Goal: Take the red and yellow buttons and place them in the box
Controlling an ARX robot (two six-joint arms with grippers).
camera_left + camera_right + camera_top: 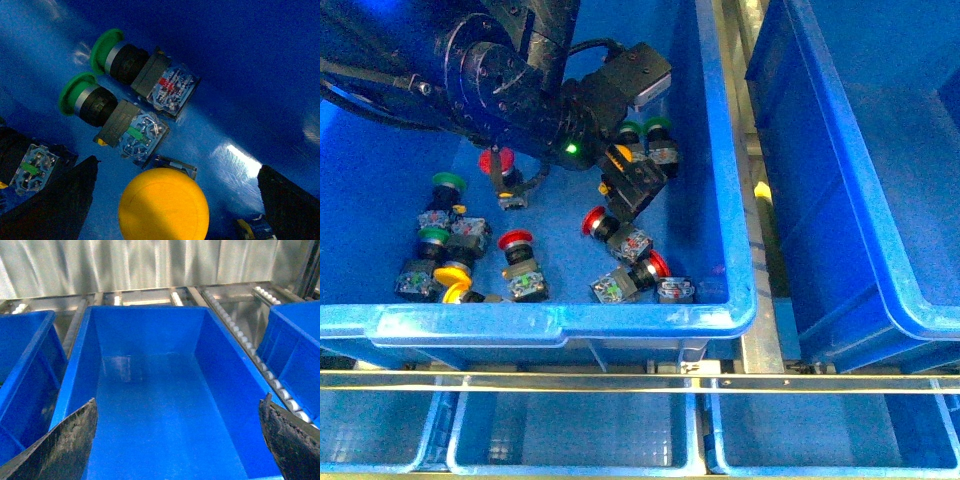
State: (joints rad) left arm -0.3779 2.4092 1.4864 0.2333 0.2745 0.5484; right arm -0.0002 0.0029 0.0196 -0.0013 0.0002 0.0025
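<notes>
Front view gives us the left arm point(500, 70) bent down into a wide blue bin point(550, 322), with the left gripper point(625, 190) low over the bin floor, right of the middle. Red buttons point(595, 222) lie scattered from the middle to the near wall. Yellow buttons point(450, 277) sit by the near left corner, and green buttons point(448, 181) lie among them. In the left wrist view we see that gripper's fingers point(70, 200) spread wide, with a yellow cap point(164, 204) between them and touching neither. Two green ones lie side by side just beyond. In the right wrist view we find the right gripper point(178, 400) spread apart too, above the box point(145, 311), whose blue floor shows between the fingers.
</notes>
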